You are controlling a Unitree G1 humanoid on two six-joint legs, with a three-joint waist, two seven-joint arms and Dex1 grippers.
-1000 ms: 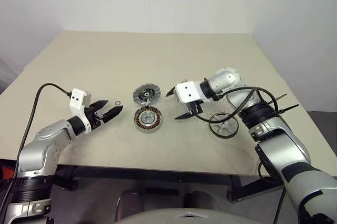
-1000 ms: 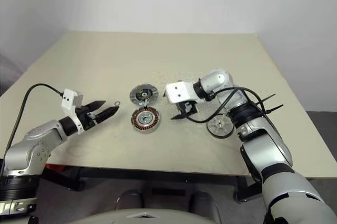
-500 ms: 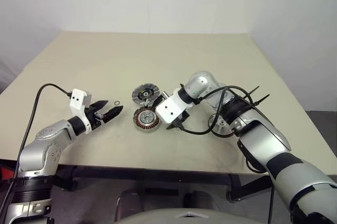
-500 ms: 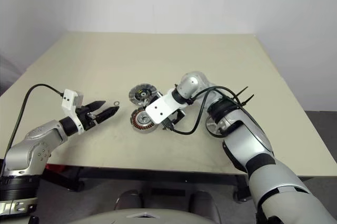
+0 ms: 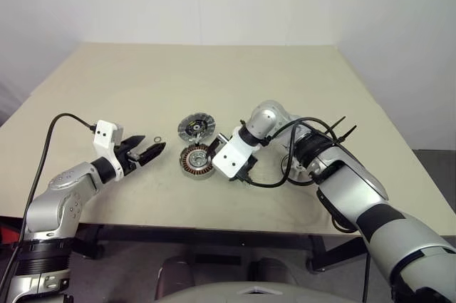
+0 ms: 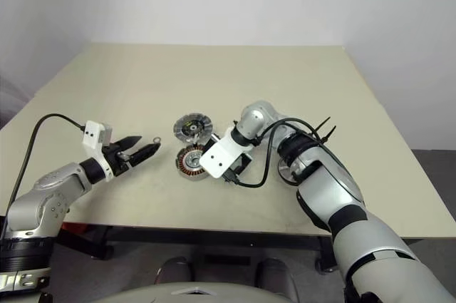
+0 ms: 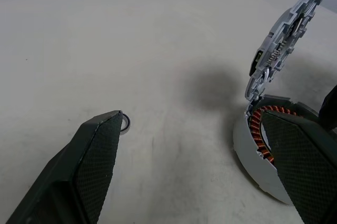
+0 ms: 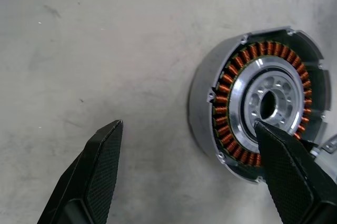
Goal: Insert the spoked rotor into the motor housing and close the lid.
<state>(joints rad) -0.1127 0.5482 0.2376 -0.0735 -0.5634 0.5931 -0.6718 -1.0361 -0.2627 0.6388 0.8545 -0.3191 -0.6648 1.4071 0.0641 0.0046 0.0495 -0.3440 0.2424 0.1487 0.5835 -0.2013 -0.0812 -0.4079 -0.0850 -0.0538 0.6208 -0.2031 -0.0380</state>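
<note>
Small ring (image 5: 159, 138) lies by open, empty L claw (image 5: 151, 152); R claw (image 8: 200, 182), open w/ nothing held, hangs over motor housing (image 8: 260, 103), whose windings R wrist view shows.

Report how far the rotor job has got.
Nothing is assembled yet. The motor housing sits empty with its windings showing, and the lid stands open. The right gripper hangs open over the housing, holding nothing. The spoked rotor lies on the table behind the right arm. Inserting and closing remain.
</note>
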